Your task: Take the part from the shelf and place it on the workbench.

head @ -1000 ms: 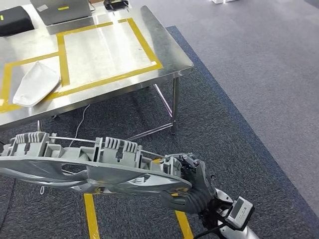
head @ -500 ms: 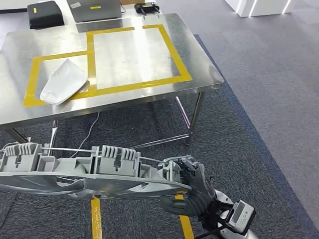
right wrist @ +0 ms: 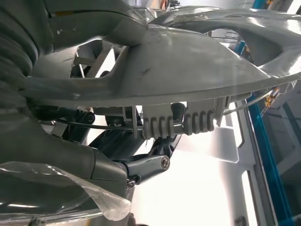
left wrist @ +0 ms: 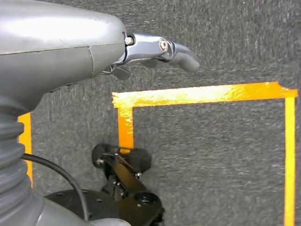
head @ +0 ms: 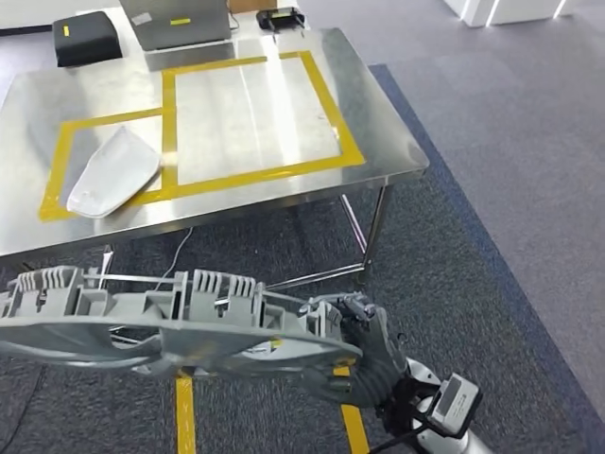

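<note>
Part (head: pixel 179 326) before workbench (head: pixel 214 113)

Workshop or lab, steel workbench (head: pixel 385 142), yellow floor tape (head: pixel 184 416), grey carpet (head: pixel 499 189)

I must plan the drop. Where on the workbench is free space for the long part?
The large yellow-taped rectangle on the workbench is bare. The smaller taped box beside it holds a white cover. The far edge is crowded: black case, laptop. The right hand holds the part.
</note>
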{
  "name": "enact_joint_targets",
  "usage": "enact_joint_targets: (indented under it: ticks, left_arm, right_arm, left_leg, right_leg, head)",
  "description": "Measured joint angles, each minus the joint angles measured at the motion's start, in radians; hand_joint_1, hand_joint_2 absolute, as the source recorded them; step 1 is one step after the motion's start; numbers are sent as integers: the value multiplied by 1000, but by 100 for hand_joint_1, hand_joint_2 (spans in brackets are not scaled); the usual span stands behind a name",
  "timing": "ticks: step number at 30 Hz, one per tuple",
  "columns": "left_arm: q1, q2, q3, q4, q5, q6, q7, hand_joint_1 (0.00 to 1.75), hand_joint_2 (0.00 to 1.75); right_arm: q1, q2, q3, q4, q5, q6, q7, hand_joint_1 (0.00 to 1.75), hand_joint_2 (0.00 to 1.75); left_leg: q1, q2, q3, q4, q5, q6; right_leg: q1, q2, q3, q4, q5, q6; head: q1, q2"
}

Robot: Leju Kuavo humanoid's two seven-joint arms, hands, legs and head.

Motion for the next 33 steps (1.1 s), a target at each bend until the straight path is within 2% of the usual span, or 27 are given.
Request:
enact_joint_targets:
  ticks: [2,3,4,5,7,8,9,10,13,14,15,17,18,19,20,22,24,26,28,29,30,32,33]
  left_arm:
    - [3,0,-1,0,16,2,4,0,175]
    - [6,0,-2,-1,24,2,8,0,175]
    - [10,0,-4,-3,32,2,13,0,175]
    - [14,0,-7,-6,39,2,16,0,175]
    - [21,-1,-13,-12,49,2,21,0,175]
    - [22,-2,-16,-15,51,2,22,0,175]
    - [24,-3,-18,-17,53,1,24,0,175]
    - [26,-3,-22,-20,54,1,25,0,175]
    - [31,-6,-32,-29,56,0,27,0,175]
    - [31,-6,-34,-31,56,0,27,0,175]
    - [31,-7,-36,-33,56,0,27,0,175]
    - [31,-7,-38,-35,57,-2,27,0,175]
    - [31,-7,-38,-35,57,-2,27,0,175]
    - [30,-7,-38,-35,56,-2,27,0,175]
    - [30,-7,-38,-35,56,-2,27,0,175]
    - [29,-7,-38,-35,54,-2,26,0,175]
    - [29,-7,-38,-34,52,-3,25,0,175]
    - [29,-7,-37,-34,51,-4,23,0,175]
    - [29,-6,-37,-36,51,-5,23,0,175]
    - [29,-5,-37,-37,51,-5,23,0,175]
    - [29,-4,-37,-37,51,-5,23,0,175]
    - [29,-4,-37,-37,51,-7,23,0,175]
    - [29,-4,-37,-37,51,-8,23,0,175]
  right_arm:
    - [0,1,-7,1,-15,-24,22,175,175]
    - [2,2,-12,3,-17,-38,31,175,175]
    - [4,2,-18,4,-21,-50,38,175,175]
    - [6,2,-25,6,-28,-58,42,175,175]
    - [9,2,-40,6,-56,-60,39,175,175]
    - [10,3,-47,6,-68,-59,35,175,175]
    - [10,4,-53,6,-77,-57,32,175,175]
    - [10,4,-56,6,-81,-55,30,175,175]
    - [12,5,-66,6,-84,-50,30,175,175]
    - [11,6,-70,6,-84,-48,30,175,175]
    - [10,6,-72,6,-84,-48,29,175,175]
    - [10,7,-74,6,-84,-48,26,175,175]
    - [10,7,-74,6,-83,-48,25,175,175]
    - [11,7,-75,6,-82,-49,25,175,175]
    - [11,7,-75,6,-81,-49,25,175,175]
    - [10,7,-77,7,-82,-49,24,175,175]
    - [9,8,-80,8,-83,-49,22,175,175]
    - [9,10,-82,8,-84,-49,23,175,175]
    - [9,11,-82,8,-85,-49,23,175,175]
    - [8,13,-82,8,-87,-50,23,175,175]
    - [7,15,-82,8,-89,-50,22,175,175]
    - [5,18,-83,8,-96,-50,22,175,175]
    - [4,19,-85,8,-102,-50,23,175,175]
  left_leg:
    - [7,1,-71,99,-44,-10]
    - [10,1,-97,121,-56,-13]
    - [12,1,-112,116,-49,-15]
    - [14,1,-112,82,-21,-17]
    - [15,5,-92,-27,72,-15]
    - [12,8,-84,-61,90,-12]
    - [9,11,-80,-79,99,-6]
    - [6,11,-79,-79,89,2]
    - [6,7,-49,-92,97,33]
    - [6,7,-38,-95,95,41]
    - [6,7,-31,-97,92,46]
    - [3,6,-24,-97,81,53]
    - [1,5,-18,-97,75,54]
    - [0,3,-10,-97,67,54]
    - [-2,1,0,-97,58,54]
    - [-3,-1,26,-98,39,51]
    - [-4,-1,40,-101,25,43]
    - [-4,-1,49,-102,21,31]
    - [-5,0,48,-81,24,21]
    - [-4,0,31,-49,25,15]
    - [-1,1,1,0,19,10]
    - [6,1,-74,107,-20,-1]
    - [10,2,-104,137,-42,-6]
  right_leg:
    - [-1,0,11,-1,-11,-1]
    - [-2,1,18,-1,-18,0]
    - [-3,2,27,-1,-27,2]
    - [-4,2,38,-1,-35,5]
    - [-6,2,57,0,-54,16]
    - [-6,2,62,-1,-62,23]
    - [-6,2,65,-2,-70,30]
    - [-5,3,74,1,-72,38]
    - [-7,3,87,28,-85,56]
    - [-8,3,72,58,-103,59]
    - [-7,3,42,107,-127,60]
    - [-6,3,-40,220,-175,63]
    - [-6,3,-76,253,-183,63]
    - [-5,3,-97,255,-173,61]
    - [-3,3,-103,227,-143,57]
    - [3,3,-90,121,-46,42]
    - [11,2,-80,50,2,30]
    - [14,2,-72,33,5,22]
    - [8,1,-48,16,14,15]
    - [4,0,-35,8,13,12]
    - [1,-1,-23,1,11,10]
    - [-1,1,-8,-4,0,7]
    - [-2,5,1,-4,-8,8]
  head:
    - [-2,0]
    - [-2,0]
    - [-2,0]
    - [-2,0]
    - [-2,0]
    - [-2,0]
    - [-2,0]
    - [-2,0]
    - [1,0]
    - [4,0]
    - [7,0]
    - [11,0]
    - [11,0]
    - [12,0]
    - [12,0]
    - [12,0]
    - [7,0]
    - [4,0]
    - [2,0]
    - [0,0]
    - [-2,0]
    - [-4,0]
    - [-4,0]
